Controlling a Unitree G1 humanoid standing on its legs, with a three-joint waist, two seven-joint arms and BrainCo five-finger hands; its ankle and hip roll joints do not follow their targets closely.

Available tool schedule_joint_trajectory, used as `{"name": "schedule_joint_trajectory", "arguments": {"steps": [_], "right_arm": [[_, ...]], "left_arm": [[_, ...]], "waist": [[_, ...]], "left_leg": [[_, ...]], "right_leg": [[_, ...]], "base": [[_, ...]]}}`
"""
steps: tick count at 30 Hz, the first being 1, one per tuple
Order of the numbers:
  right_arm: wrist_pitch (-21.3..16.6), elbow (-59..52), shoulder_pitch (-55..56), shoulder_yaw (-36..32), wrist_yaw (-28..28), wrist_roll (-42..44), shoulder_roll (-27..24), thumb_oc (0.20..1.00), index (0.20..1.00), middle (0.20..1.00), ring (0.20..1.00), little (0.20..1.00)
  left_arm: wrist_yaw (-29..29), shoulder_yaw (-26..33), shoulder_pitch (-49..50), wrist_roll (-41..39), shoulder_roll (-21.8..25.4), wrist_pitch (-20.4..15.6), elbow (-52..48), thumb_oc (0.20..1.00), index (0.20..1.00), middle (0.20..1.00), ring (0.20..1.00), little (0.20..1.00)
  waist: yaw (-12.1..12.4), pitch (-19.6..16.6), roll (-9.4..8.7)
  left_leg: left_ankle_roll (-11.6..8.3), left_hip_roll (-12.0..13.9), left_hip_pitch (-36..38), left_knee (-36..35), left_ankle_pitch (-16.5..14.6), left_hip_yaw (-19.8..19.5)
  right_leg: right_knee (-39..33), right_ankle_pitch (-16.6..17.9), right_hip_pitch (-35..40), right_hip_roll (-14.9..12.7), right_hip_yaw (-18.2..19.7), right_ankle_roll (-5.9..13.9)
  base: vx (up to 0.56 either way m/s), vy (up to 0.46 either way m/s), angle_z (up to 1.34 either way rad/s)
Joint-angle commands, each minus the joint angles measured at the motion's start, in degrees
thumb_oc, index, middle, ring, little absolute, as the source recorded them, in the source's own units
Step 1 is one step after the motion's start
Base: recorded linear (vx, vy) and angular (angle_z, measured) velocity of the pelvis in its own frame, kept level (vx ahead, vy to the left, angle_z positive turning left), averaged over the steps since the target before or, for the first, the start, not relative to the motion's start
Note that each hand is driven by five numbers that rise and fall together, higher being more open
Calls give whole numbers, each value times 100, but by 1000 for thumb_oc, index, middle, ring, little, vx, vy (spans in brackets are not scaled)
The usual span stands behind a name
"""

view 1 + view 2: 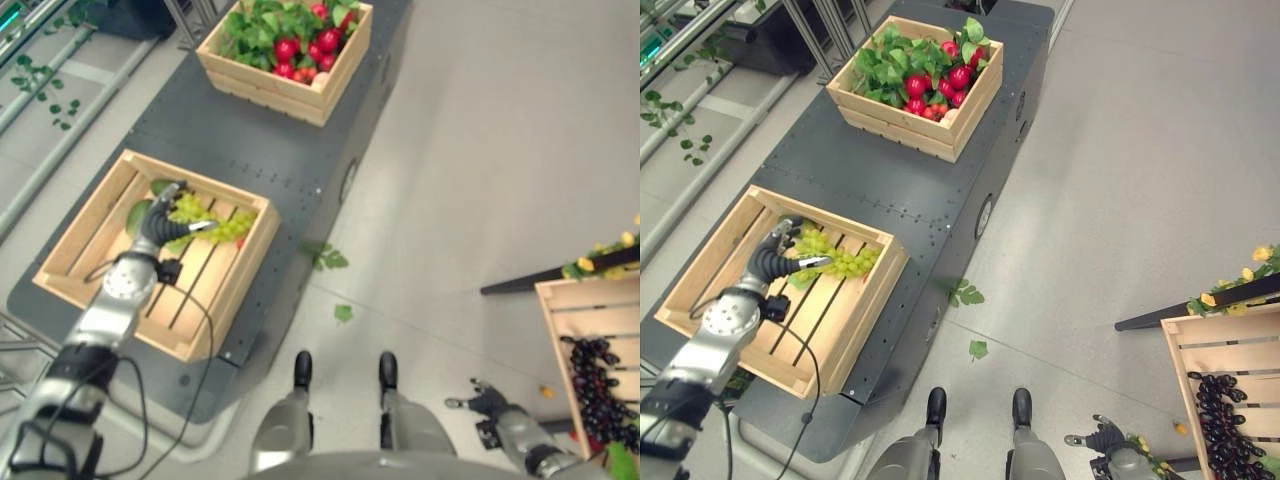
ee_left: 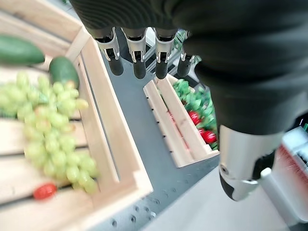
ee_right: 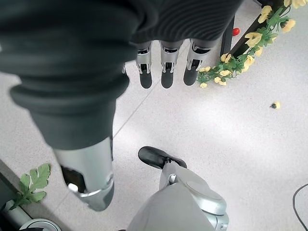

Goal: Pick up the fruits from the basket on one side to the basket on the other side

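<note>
A pale grey floor [image 1: 480, 180] with thin seams spreads under even light. A long dark platform [image 1: 910, 185] with rows of small holes runs across it. Beside the platform, metal rails [image 1: 60, 150] pass near trailing green vines [image 1: 35, 80]. Loose green leaves [image 1: 965, 293] lie on the floor. A dark bar [image 1: 1190, 308] carries yellow flowers [image 3: 250, 41] and greenery.

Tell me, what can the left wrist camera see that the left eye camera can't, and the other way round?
The left wrist view alone clearly shows a small red fruit on the crate slats. The left eye view alone shows dark grapes in a crate on the robot's right, green leaves on the floor, and the right hand hanging low. Both show the green grapes, the left hand over them, and the far crate of red fruit.
</note>
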Motion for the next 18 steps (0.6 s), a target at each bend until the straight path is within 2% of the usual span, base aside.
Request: {"name": "schedule_joint_trajectory", "arguments": {"steps": [1, 7, 18], "right_arm": [[26, -77, -132, 220, -34, 204, -49, 1000, 1000, 1000, 1000, 1000], [-18, -102, -194, 330, -47, 349, -13, 1000, 1000, 1000, 1000, 1000], [-164, -247, -284, 451, -150, 640, -10, 1000, 1000, 1000, 1000, 1000]], "left_arm": [[269, -371, -1039, 652, 349, 32, 678, 1000, 1000, 1000, 1000, 1000], [379, -1122, -2005, 1024, 367, 144, 1760, 1000, 1000, 1000, 1000, 1000], [550, -2097, -3052, 2031, 401, 302, 2750, 1000, 1000, 1000, 1000, 1000]], "waist": [[-140, 0, -126], [-186, 137, -223], [-273, 413, -355]], "left_leg": [[216, -357, -339, 138, -59, 0], [247, -388, -519, 192, -17, 49], [282, -412, -835, 356, 3, 179]], "right_leg": [[447, -119, -504, -269, 121, 438], [474, -26, -697, -293, 192, 473], [518, 129, -1016, -307, 342, 524]], "base": [[-54, 22, 0], [-31, 16, -4], [-39, 24, -6]]}}
